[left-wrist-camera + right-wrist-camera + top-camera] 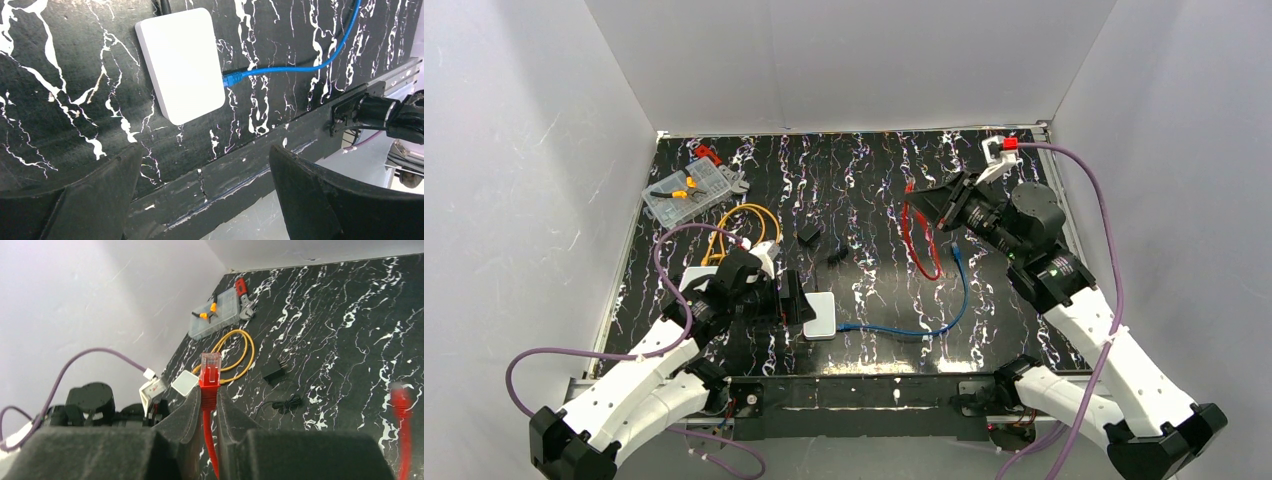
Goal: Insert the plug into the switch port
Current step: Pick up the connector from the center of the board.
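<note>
1. My right end effector (209, 395) is clamped tight on the red plug (210, 369), above the far right of the tabletop (874, 180).
2. My left end effector (202, 165) gapes wide, holding nothing, beside the switch (182, 62) at the near edge; a blue cable (295, 67) enters its side.

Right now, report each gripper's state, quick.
Left gripper: open, holding nothing.
Right gripper: closed on the red plug.
</note>
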Available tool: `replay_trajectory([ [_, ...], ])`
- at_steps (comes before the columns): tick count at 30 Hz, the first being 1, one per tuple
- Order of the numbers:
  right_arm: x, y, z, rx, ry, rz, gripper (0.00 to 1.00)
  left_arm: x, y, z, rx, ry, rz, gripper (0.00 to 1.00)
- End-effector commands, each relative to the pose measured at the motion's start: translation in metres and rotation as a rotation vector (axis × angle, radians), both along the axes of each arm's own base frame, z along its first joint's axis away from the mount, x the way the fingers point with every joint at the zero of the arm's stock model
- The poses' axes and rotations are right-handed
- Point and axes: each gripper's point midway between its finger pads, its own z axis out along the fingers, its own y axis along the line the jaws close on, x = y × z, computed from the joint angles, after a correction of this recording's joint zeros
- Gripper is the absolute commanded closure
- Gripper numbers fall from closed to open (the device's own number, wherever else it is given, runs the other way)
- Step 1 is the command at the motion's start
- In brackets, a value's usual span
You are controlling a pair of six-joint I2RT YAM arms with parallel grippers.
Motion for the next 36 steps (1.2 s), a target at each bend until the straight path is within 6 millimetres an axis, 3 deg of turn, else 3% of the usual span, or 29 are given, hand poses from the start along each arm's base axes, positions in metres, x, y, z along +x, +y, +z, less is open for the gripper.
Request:
replay_trajectory([
  [1,-0.025,0.01,0.005,-0.067,-0.114,0.158,0.99,0.001,-0.013,0.031,-0.08,-0.064,-0.064,0.02],
  [11,-0.058,0.019,-0.029,-0.241,-0.212,0.338,0.99,0.003,-0.034,0.102,-0.22,-0.16,-0.147,0.02],
  [15,-0.076,0.029,-0.045,-0.335,-0.274,0.412,0.99,0.001,-0.038,0.121,-0.256,-0.164,-0.16,0.02],
  [24,-0.111,0.053,-0.073,-0.517,-0.391,0.576,0.99,-0.009,-0.04,0.141,-0.279,-0.138,-0.188,0.02],
  [36,-0.139,0.094,-0.097,-0.699,-0.547,0.725,0.99,-0.026,-0.046,0.149,-0.361,-0.063,-0.208,0.02],
])
